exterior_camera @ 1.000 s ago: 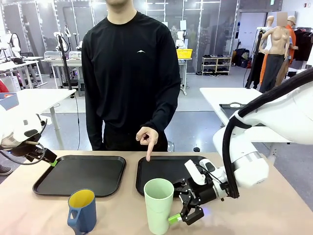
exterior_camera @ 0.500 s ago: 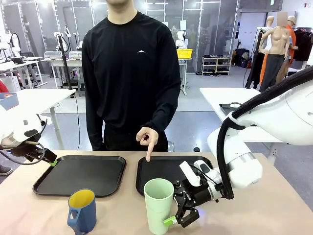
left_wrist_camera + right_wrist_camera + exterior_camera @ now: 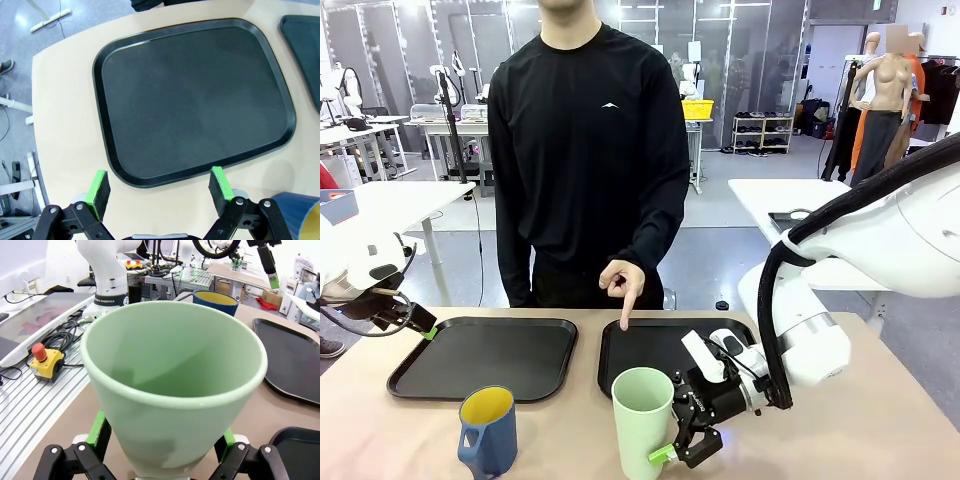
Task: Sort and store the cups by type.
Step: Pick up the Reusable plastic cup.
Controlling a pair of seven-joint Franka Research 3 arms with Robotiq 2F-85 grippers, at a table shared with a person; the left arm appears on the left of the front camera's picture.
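Right gripper (image 3: pixel 162 436): jaws straddle the lower wall of the mint-green tumbler (image 3: pixel 172 390), pads against or just off it. Whether they clamp cannot be told.

Left gripper (image 3: pixel 159 174): jaws wide apart, empty. The first tray (image 3: pixel 195 100) lies beyond the fingertips, and the blue mug (image 3: pixel 295 206) sits just outside one finger.

Tumbler judged light, thin-walled, smooth, tapered; take it low and firmly, not hard.

Count: one tumbler, one mug, two trays, counting a second tray (image 3: pixel 307 50).

Bright even indoor light, soft shadows, wide-angle bowing at edges
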